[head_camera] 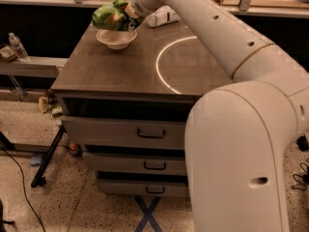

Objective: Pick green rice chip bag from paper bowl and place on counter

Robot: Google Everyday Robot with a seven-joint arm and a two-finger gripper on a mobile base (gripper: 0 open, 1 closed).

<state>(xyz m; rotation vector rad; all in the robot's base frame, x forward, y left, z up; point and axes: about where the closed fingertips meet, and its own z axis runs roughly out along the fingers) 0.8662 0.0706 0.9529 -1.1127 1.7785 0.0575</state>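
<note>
The green rice chip bag point(108, 16) hangs in the air just above the paper bowl point(116, 38), held at its right edge. My gripper point(129, 14) is shut on the bag at the far left of the counter point(120, 66). The off-white bowl stands on the counter below the bag, with nothing showing inside it. The counter is glossy grey-brown with a thin white circle point(161, 66) to the right of the bowl. My white arm reaches in from the right foreground.
A clear plastic bottle with a white label point(163, 17) lies on the counter just behind and right of my gripper. Grey drawers point(149, 133) sit below the counter. A side bench with a water bottle point(17, 46) stands at left.
</note>
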